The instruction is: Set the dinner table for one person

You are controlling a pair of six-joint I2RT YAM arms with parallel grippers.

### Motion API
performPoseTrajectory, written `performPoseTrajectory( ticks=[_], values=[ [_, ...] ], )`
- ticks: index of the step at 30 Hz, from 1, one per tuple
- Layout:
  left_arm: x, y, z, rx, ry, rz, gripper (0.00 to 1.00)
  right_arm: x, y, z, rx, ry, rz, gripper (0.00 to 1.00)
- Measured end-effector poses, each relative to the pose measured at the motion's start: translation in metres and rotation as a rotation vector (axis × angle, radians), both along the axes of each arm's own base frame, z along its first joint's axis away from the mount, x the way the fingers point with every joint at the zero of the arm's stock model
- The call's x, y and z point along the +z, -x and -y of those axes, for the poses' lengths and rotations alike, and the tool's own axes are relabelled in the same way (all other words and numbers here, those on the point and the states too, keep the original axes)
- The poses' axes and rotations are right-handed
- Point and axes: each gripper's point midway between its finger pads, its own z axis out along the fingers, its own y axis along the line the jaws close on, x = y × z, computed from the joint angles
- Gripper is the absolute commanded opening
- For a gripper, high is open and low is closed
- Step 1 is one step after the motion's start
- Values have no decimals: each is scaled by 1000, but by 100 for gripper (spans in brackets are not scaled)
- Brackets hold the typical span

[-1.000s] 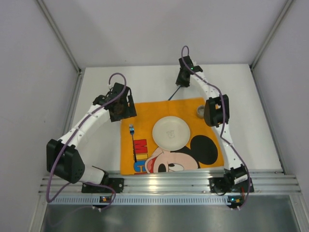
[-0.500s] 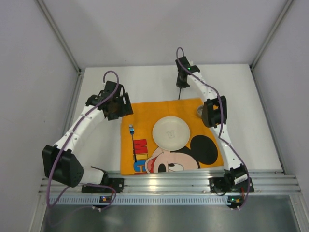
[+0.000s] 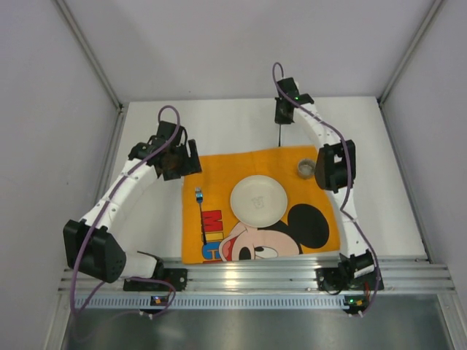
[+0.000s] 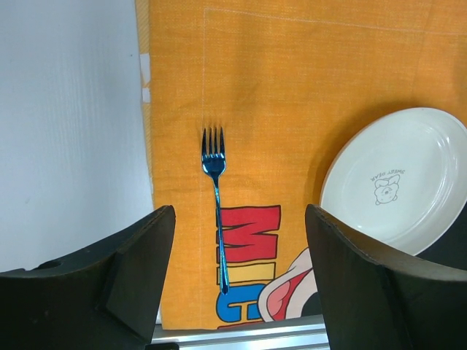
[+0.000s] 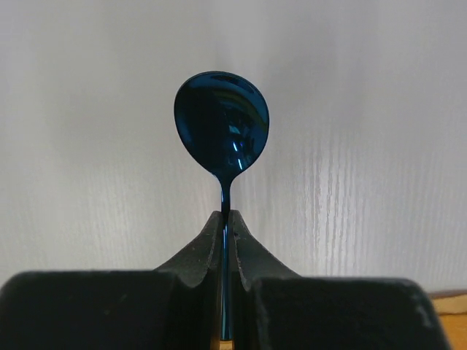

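The white dinner table (image 3: 219, 131) carries an orange Mickey Mouse placemat (image 3: 306, 219). On the mat lie a white plate (image 3: 257, 200), a blue fork (image 3: 199, 208) to its left, and a small cup (image 3: 305, 169) at the far right. My left gripper (image 3: 181, 160) hovers over the mat's far left corner, open and empty (image 4: 238, 240). The fork (image 4: 215, 204) and the plate (image 4: 398, 179) show below it. My right gripper (image 3: 282, 120) is shut (image 5: 226, 215) on the handle of a blue spoon (image 5: 221, 120). It holds the spoon (image 3: 279, 137) above the table behind the mat.
Grey walls with metal posts close in the table on the left, back and right. An aluminium rail (image 3: 255, 273) with the arm bases runs along the near edge. Bare white tabletop (image 4: 73, 131) lies left of the mat.
My right gripper has swung the spoon from pointing left to hanging straight, and has shifted slightly right. My left gripper stayed almost still.
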Motion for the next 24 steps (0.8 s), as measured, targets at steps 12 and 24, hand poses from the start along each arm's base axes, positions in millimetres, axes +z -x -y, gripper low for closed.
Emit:
performPoseTrajectory(
  ticks=[12,24],
  values=[
    [-6,-4,2,-17,-8,-18,77,184,72,25,47,-84,301,0],
    [-16,-24,10,-32,-10,-35,76,14,289,66,97,-87,-103,0]
  ],
)
